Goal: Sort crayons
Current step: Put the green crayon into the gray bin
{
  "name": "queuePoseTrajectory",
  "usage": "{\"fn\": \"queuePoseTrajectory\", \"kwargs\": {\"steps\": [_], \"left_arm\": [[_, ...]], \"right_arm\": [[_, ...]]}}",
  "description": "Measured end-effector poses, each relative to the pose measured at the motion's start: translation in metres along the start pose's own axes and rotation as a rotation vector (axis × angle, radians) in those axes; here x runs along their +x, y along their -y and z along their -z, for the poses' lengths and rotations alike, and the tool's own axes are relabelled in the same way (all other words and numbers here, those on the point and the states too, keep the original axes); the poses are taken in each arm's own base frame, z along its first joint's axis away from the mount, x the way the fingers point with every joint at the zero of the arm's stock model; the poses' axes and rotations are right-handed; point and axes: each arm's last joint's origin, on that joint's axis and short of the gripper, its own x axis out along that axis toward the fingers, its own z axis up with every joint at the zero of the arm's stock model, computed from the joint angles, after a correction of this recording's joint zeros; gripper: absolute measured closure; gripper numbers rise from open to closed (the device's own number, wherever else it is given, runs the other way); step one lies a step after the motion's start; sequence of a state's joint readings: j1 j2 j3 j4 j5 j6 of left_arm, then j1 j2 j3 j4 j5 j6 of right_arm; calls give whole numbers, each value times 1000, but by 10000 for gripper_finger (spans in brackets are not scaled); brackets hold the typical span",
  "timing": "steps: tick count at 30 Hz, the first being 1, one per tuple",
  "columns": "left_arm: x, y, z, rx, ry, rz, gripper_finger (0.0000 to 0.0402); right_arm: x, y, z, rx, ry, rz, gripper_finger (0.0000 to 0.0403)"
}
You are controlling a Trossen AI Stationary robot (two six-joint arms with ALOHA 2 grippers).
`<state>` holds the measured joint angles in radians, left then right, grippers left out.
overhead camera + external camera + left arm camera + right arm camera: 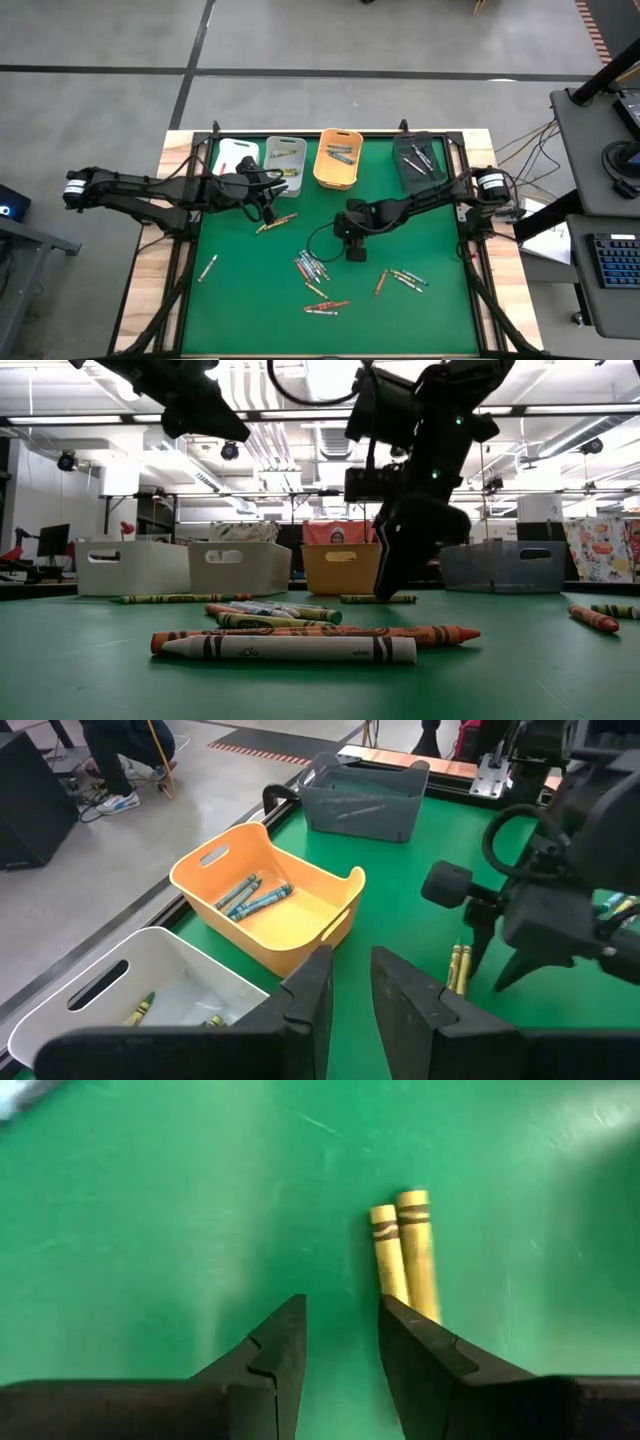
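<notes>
Crayons lie scattered on the green mat: an orange pair [275, 222], a single one [207, 267], a cluster [312, 268] and more toward the near right [405, 278]. My right gripper [340, 1330] points steeply down at the mat's middle [355, 257], open, with bare mat between its fingers. Two yellow crayons [405, 1250] lie side by side on the mat just outside one finger [420, 1350]. My left gripper [350, 990] hangs above the mat near the far left [268, 212], open by a narrow gap and holding nothing. My right gripper comes from above, slanting down. One finger's tip [410, 1330] stands over the near ends of the two yellow crayons [395, 1285], which lie flat on the mat. I cannot tell whether the tip touches them.
Four bins stand in a row along the far edge: white [232, 155], grey [285, 152], orange [338, 157] with blue crayons inside [250, 898], and black [418, 160]. In the low view a white crayon [290, 649] and an orange one [320, 633] lie near the front.
</notes>
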<state>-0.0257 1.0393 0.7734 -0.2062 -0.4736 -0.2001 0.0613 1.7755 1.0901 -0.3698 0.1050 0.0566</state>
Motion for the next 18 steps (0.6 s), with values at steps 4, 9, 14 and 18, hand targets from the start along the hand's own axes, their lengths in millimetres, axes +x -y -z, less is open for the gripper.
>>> {"fn": "queuePoseTrajectory", "kwargs": {"steps": [4,9,14,18], "left_arm": [[0,0,0,-1,2,0,348],[0,0,0,-2,4,1,348],[0,0,0,-2,4,1,348],[0,0,0,-2,4,1,348]], "right_arm": [[4,1,1,4,-6,7,289],[4,1,1,0,-5,7,291],[1,2,-3,-18,10,46,293],[-1,5,-6,-52,20,160,294]]}}
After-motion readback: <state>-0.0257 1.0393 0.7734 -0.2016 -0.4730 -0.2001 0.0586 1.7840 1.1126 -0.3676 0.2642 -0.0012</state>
